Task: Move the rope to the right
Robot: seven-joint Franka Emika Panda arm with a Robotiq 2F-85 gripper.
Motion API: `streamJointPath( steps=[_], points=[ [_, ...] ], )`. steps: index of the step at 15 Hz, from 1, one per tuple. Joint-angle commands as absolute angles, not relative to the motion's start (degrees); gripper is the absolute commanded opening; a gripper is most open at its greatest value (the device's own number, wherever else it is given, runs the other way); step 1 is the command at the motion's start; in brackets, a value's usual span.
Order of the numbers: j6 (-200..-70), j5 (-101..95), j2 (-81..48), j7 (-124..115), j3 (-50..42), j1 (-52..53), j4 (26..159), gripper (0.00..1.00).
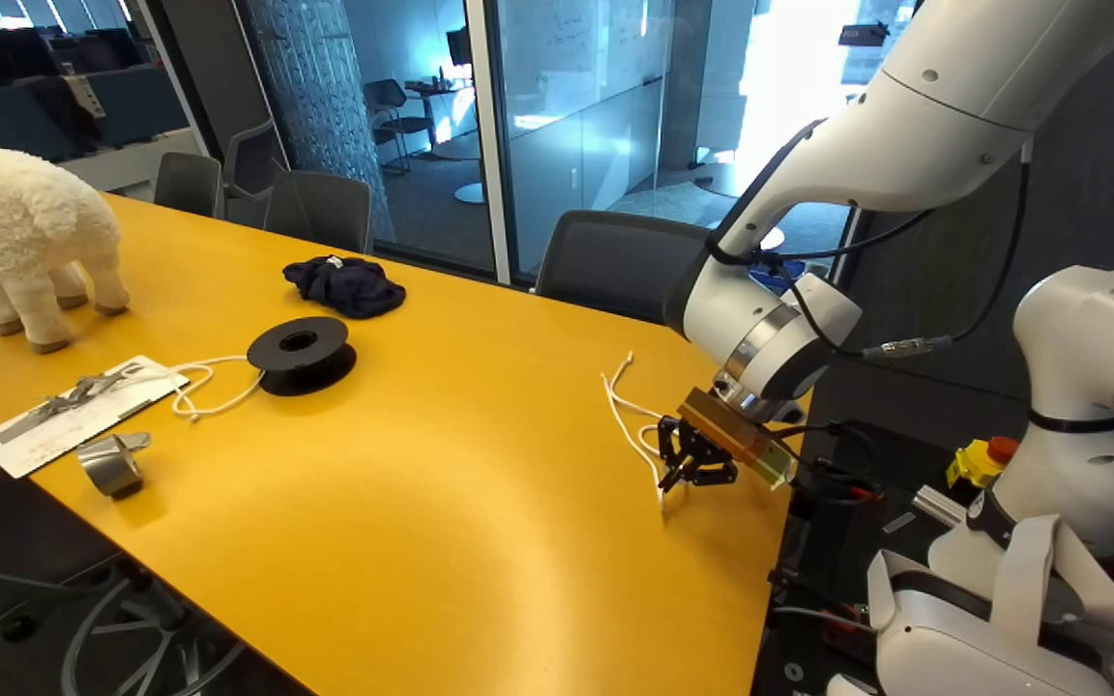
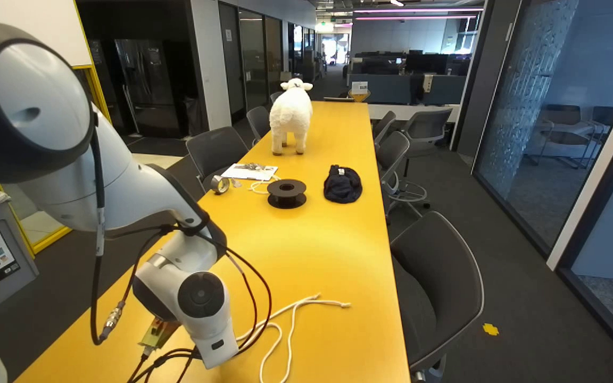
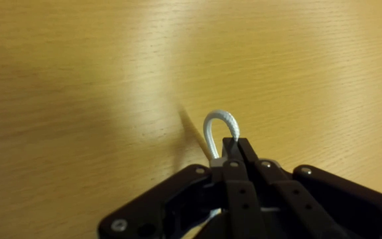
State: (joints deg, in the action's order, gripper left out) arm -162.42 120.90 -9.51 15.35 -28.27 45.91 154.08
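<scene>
The rope is a thin whitish cord lying in loose curves on the yellow table's near-robot end. It also shows in an exterior view, partly hidden behind the arm's wrist. In the wrist view a small loop of the rope sticks out at the fingertips. My gripper is shut with the rope pinched between its fingertips. The gripper is low, close above the table, with rope on the table beside it. In an exterior view the fingers are hidden behind the wrist.
A black spool, a dark cap, a white flat board with grey things on it, a white cord, a silver roll and a toy sheep stand farther along the table. Chairs line its side. A headset lies near the robot base.
</scene>
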Motion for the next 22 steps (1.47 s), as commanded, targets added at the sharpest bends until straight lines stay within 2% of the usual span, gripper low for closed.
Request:
streamJointPath(
  steps=[1,5,7,9,15,17,22],
  points=[
    [-161.3,123.0,-9.3,17.6,-28.7,45.9,154.8,0.01],
    [-160.6,122.3,-10.0,17.2,-28.5,45.9,155.2,0.01],
    [-160.7,122.1,-10.4,16.7,-28.3,46.1,155.3,0.29],
    [-162.5,122.4,-10.8,16.7,-28.2,46.5,155.1,0.41],
    [-171.9,121.2,-10.4,15.4,-28.4,46.8,155.3,0.88],
    [-176.4,120.5,-9.5,15.5,-28.9,46.6,155.3,1.00],
    [-183.6,111.4,-10.2,13.9,-28.2,44.5,154.0,1.00]
  ],
)
